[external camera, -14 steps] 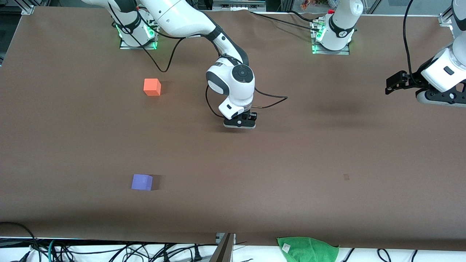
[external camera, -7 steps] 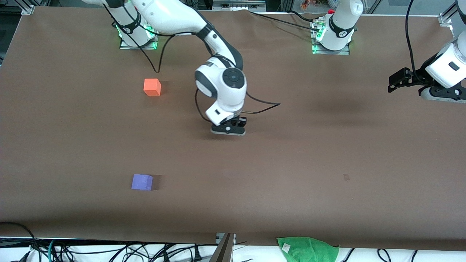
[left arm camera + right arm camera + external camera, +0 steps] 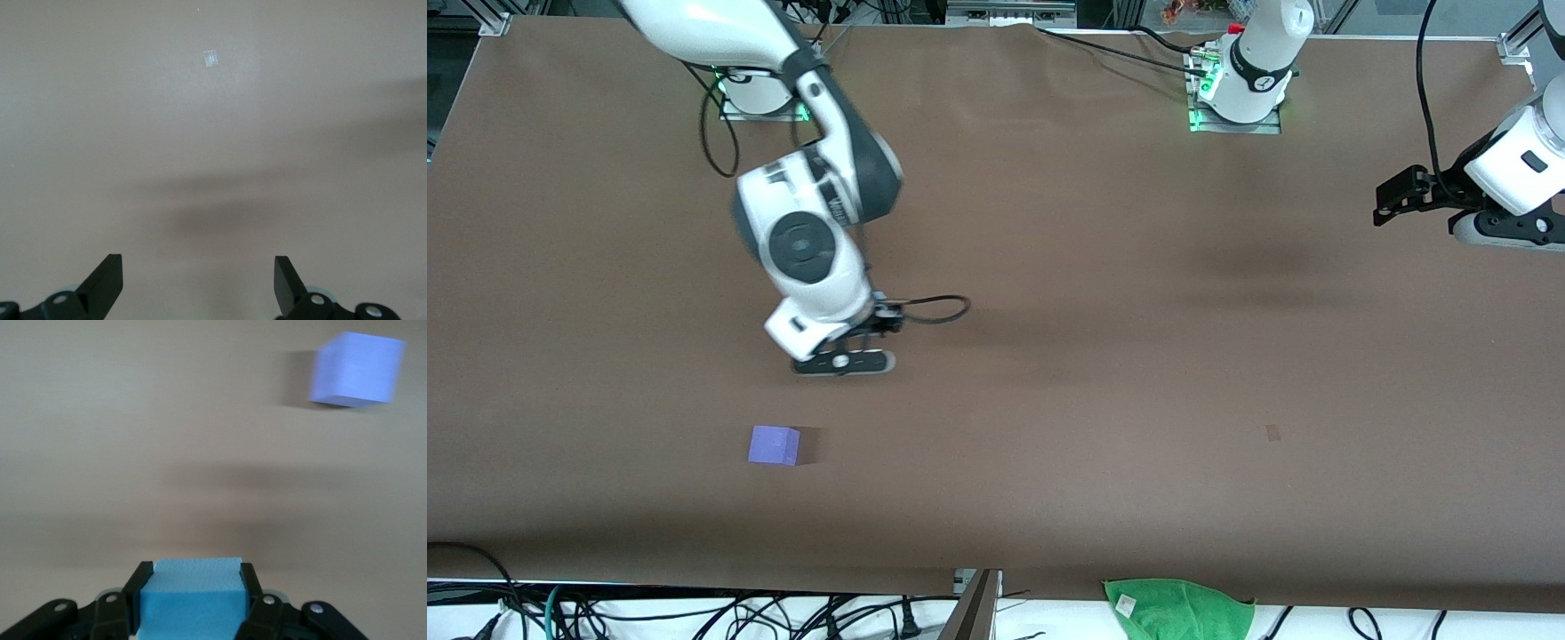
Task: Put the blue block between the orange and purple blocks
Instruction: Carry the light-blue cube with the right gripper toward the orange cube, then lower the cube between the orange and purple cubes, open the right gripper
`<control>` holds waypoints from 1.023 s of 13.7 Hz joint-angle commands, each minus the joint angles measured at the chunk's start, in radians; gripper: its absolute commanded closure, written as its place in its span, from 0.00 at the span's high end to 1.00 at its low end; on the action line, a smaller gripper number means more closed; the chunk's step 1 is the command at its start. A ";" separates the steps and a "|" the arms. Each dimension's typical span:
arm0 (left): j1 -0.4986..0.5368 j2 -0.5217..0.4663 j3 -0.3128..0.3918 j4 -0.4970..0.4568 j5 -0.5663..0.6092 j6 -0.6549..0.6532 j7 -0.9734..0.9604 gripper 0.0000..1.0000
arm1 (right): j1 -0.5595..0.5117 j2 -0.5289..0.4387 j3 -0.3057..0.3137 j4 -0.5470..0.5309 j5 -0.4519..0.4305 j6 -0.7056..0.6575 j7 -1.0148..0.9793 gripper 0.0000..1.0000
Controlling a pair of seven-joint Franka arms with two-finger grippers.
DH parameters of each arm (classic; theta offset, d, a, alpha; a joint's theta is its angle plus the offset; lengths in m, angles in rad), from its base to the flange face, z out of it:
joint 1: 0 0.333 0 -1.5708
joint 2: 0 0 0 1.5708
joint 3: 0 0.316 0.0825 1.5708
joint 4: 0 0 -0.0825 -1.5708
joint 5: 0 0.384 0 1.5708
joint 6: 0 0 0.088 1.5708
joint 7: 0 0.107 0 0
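White arms point(image 3: 818, 258) with black joints, cables, black fingers.

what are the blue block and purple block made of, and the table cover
Blue block: probably foam, matte with a grainy face. Purple block: looks alike, flat colour, no shine. Table cover: brown paper or fabric, dull, slightly wrinkled along the edge by the bases.
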 commanded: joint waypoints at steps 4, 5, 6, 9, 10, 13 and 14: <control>0.002 -0.009 -0.008 0.001 -0.023 -0.013 -0.005 1.00 | -0.007 -0.135 -0.167 -0.308 0.026 0.151 -0.135 0.37; 0.001 -0.008 -0.008 0.001 -0.023 -0.013 -0.004 1.00 | -0.008 -0.153 -0.177 -0.362 0.068 0.196 -0.137 0.37; 0.001 -0.008 -0.008 0.001 -0.023 -0.013 -0.005 1.00 | -0.007 -0.164 -0.194 -0.417 0.110 0.251 -0.138 0.37; 0.001 -0.008 -0.008 0.001 -0.021 -0.016 -0.005 1.00 | -0.007 -0.189 -0.198 -0.571 0.116 0.443 -0.138 0.37; 0.001 -0.009 -0.008 0.001 -0.021 -0.018 -0.005 1.00 | -0.007 -0.189 -0.198 -0.612 0.116 0.504 -0.138 0.37; 0.001 -0.008 -0.006 0.001 -0.021 -0.016 -0.005 1.00 | -0.007 -0.172 -0.198 -0.674 0.116 0.655 -0.138 0.37; 0.001 -0.008 -0.006 0.001 -0.021 -0.016 -0.005 1.00 | -0.005 -0.166 -0.198 -0.677 0.116 0.675 -0.138 0.37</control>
